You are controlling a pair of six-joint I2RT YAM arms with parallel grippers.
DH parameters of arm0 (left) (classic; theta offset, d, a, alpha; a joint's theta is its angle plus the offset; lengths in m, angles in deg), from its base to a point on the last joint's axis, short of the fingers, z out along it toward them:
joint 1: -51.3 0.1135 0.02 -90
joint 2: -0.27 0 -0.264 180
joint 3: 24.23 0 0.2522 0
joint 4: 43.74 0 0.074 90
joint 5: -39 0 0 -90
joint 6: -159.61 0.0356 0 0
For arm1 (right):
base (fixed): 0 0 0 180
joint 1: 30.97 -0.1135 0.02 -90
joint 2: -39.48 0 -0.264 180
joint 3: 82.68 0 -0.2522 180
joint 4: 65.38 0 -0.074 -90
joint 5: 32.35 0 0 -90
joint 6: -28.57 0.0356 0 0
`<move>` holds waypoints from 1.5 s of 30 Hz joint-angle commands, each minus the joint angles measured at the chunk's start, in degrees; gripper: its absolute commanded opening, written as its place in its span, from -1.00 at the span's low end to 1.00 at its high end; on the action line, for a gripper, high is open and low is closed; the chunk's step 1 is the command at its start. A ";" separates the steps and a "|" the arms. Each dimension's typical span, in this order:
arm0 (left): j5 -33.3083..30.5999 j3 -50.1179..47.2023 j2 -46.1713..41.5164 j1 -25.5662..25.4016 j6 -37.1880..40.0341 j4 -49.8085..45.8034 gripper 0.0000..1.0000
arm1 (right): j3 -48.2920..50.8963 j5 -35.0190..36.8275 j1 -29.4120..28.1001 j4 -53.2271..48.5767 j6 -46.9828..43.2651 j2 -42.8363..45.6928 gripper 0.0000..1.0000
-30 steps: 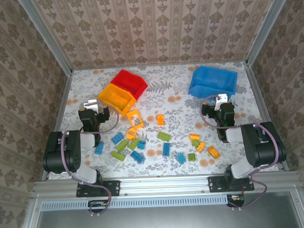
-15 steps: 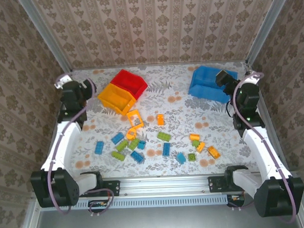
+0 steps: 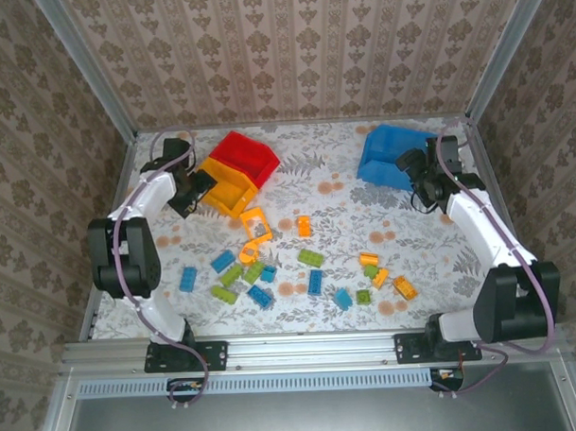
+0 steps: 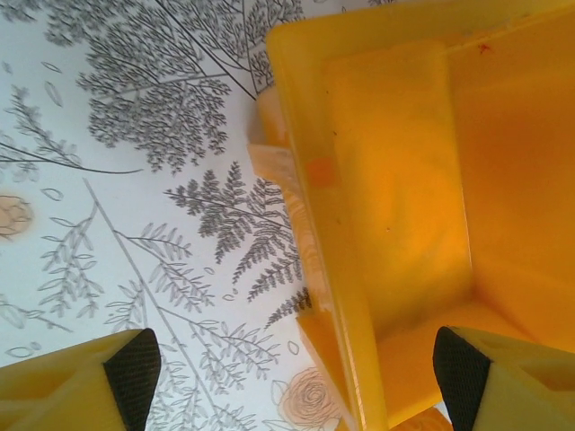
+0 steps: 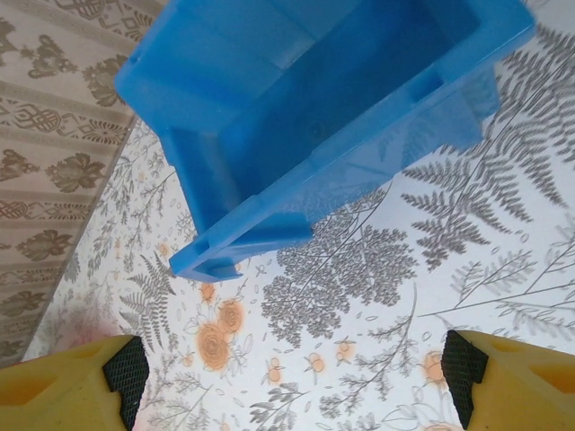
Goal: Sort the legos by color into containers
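Note:
Several legos lie loose mid-table: blue ones [image 3: 222,261], light green ones [image 3: 310,258], orange ones [image 3: 303,225] and an open square orange frame [image 3: 255,222]. The yellow-orange container [image 3: 232,191] and the red container [image 3: 248,154] stand together at the back left. The blue container [image 3: 388,153] stands at the back right. My left gripper [image 3: 200,186] is open, and its jaws straddle the near left wall of the yellow-orange container [image 4: 404,206]. My right gripper [image 3: 412,170] is open just in front of the blue container [image 5: 296,99], with bare cloth between its fingers.
A floral tablecloth [image 3: 334,190] covers the table. Metal rails run along its edges and patterned walls rise on three sides. Both arm bases sit at the near edge.
Both arms rose from a folded pose near the front, reached to the back corners, then swung inward: the left onto the yellow-orange container, the right to hang above the table before the blue one.

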 commanded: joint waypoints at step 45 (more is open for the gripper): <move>-2.74 12.65 11.96 -13.13 25.10 -14.75 -1.00 | -28.00 2.79 3.28 -18.28 1.33 -32.78 0.00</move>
